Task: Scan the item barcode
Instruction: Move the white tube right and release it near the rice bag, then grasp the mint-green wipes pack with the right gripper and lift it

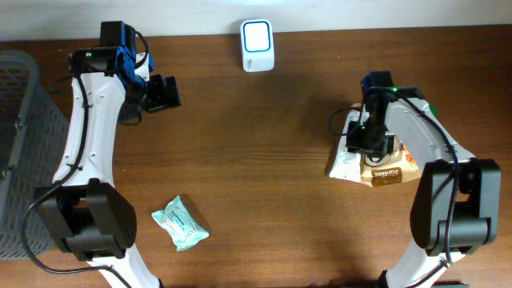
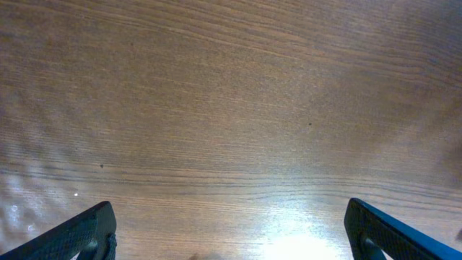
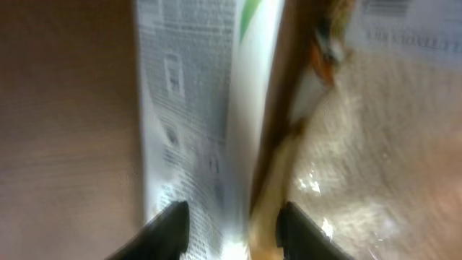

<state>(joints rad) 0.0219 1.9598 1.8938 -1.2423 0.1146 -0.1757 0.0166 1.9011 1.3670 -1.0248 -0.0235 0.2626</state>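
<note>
Fingers of the right gripper [image 3: 232, 225] stand apart astride the edge of a white printed packet [image 3: 189, 108]; left gripper [image 2: 231, 237] gapes above brown wooden table [image 2: 231, 108].

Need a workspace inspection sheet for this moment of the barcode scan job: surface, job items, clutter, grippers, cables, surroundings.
surface: wooden table, brown grain, glare patch in the left wrist view.
job's things: white scanner at the far edge; white packet and brown packet overlapping at the right; teal packet at the front left.
clutter: nothing seen.
grippers: left gripper open over wood, holding nothing; right gripper jaws parted, low over the edge where the two packets meet.
cables: black cables run along the left arm; another loop beside the white packet.
surroundings: grey mesh basket at the left edge.
</note>
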